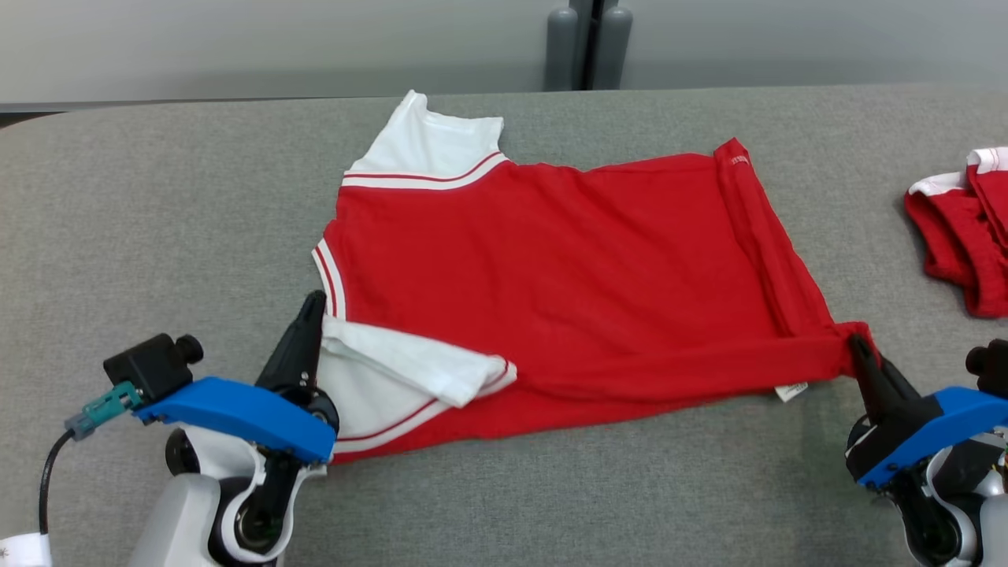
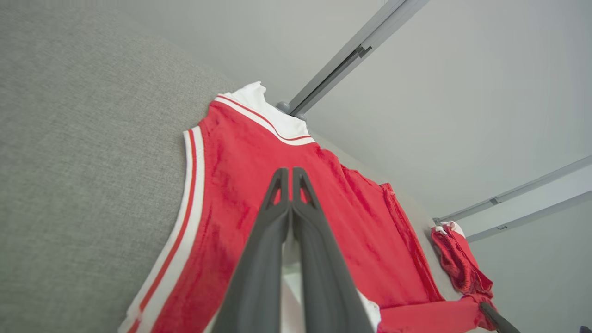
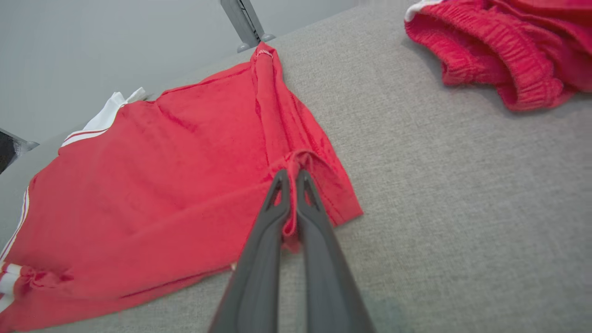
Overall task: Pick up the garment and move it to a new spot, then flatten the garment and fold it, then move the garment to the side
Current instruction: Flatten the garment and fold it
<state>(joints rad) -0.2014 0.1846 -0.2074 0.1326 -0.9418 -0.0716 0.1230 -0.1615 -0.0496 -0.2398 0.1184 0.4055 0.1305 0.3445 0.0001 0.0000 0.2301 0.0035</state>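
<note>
The garment (image 1: 551, 268) is a red shirt with white, red-striped sleeves, spread out on the grey table (image 1: 157, 236). Its near edge is lifted and pulled taut between my two grippers. My left gripper (image 1: 315, 307) is shut on the garment's near white sleeve, and white cloth shows between its fingers (image 2: 259, 259) in the left wrist view. My right gripper (image 1: 856, 344) is shut on the garment's red near hem corner, which bunches between the fingertips (image 3: 277, 194). The far sleeve (image 1: 429, 146) lies flat towards the table's back edge.
A crumpled red piece of clothing with white trim (image 1: 965, 228) lies at the table's right edge, close to my right arm. Grey posts (image 1: 587, 47) stand behind the table against the wall. Bare grey table stretches to the left of the garment and in front of it.
</note>
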